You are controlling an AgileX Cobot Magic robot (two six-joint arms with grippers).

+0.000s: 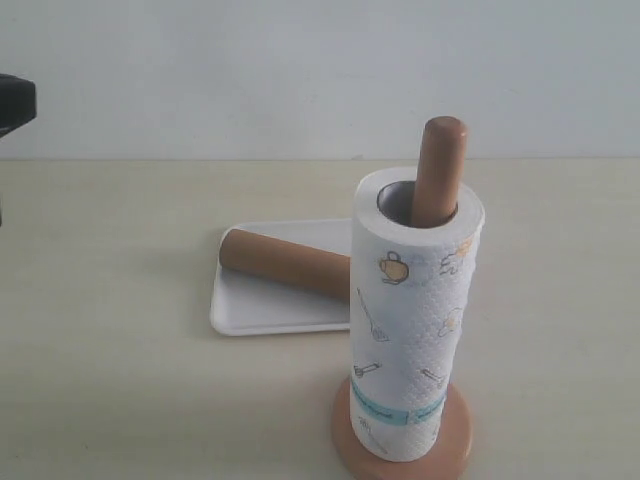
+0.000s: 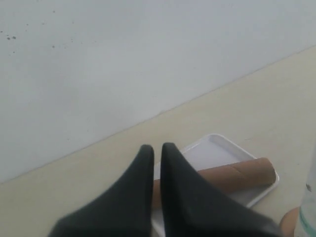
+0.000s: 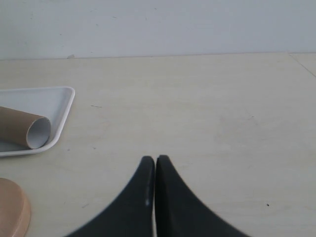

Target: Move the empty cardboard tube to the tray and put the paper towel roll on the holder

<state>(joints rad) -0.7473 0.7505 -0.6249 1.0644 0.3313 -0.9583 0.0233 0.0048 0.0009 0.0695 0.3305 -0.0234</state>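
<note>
The paper towel roll stands upright on the holder, whose pole top sticks out above the roll and whose disc base shows beneath. The empty cardboard tube lies on its side in the tray, its right end hidden behind the roll. My left gripper is shut and empty, held above the table with the tube and tray beyond it. My right gripper is shut and empty over bare table, apart from the tube's open end and the tray.
A dark part of the left arm shows at the far left edge of the exterior view. A pale wall runs behind the beige table. The holder's base edge sits near the right gripper.
</note>
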